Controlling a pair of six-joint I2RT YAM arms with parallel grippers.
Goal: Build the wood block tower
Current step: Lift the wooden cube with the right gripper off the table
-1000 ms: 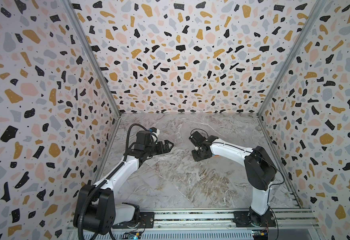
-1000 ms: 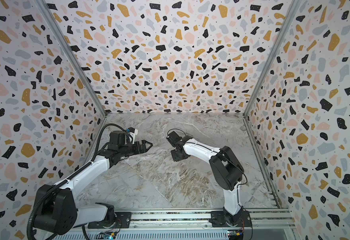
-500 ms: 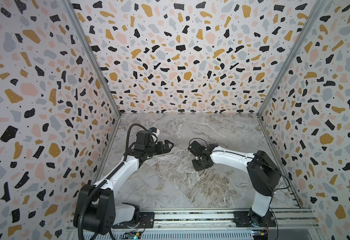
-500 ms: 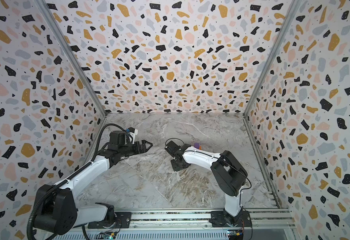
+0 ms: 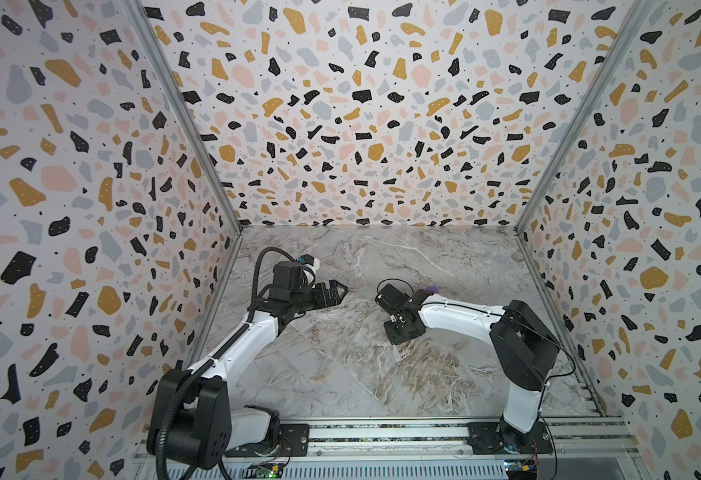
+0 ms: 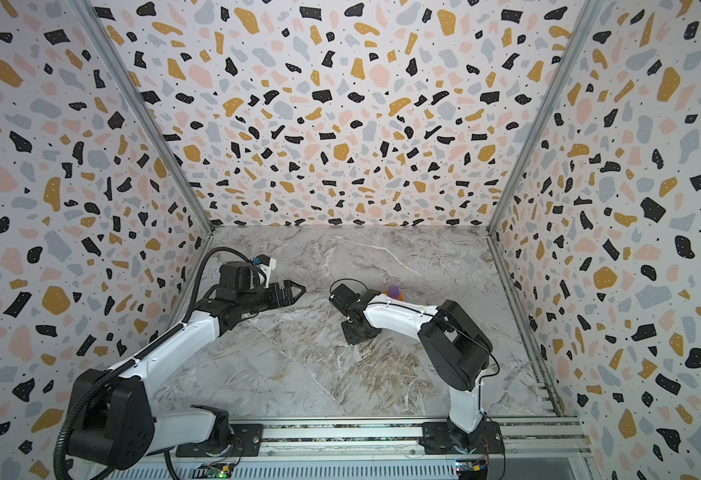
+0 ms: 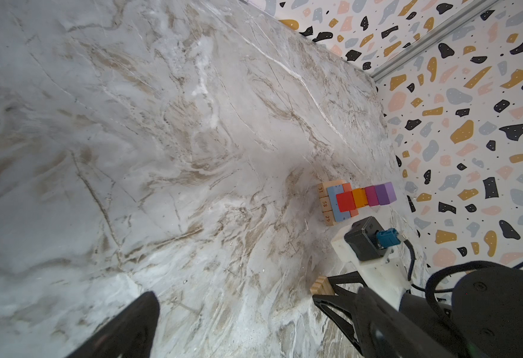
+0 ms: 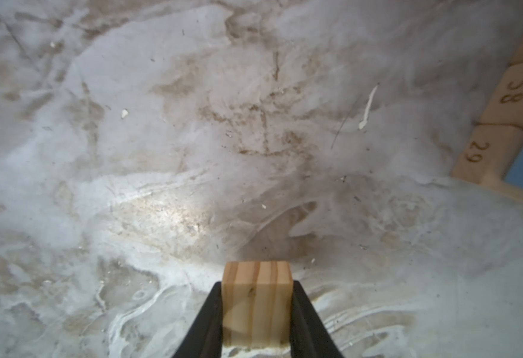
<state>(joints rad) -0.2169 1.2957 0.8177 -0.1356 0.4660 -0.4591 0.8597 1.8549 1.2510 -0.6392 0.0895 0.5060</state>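
Left hand [image 5: 343,287]: well left of tower [image 7: 356,201], above marble tabletop [image 5: 340,374], jaws spread apart, one finger [image 7: 123,328] far off centre in left wrist view.
Right hand [image 8: 257,286]: just left of tower and nearer the camera in both top views, pinching tan cube [image 8: 257,297] between both fingers, low at tabletop; contact with surface unclear.
Cube sits apart from tower, facing numbered ends of tan base bars [image 7: 325,204].
Tower: light blue, red, orange, magenta steps, purple cube [image 6: 393,290] on top.
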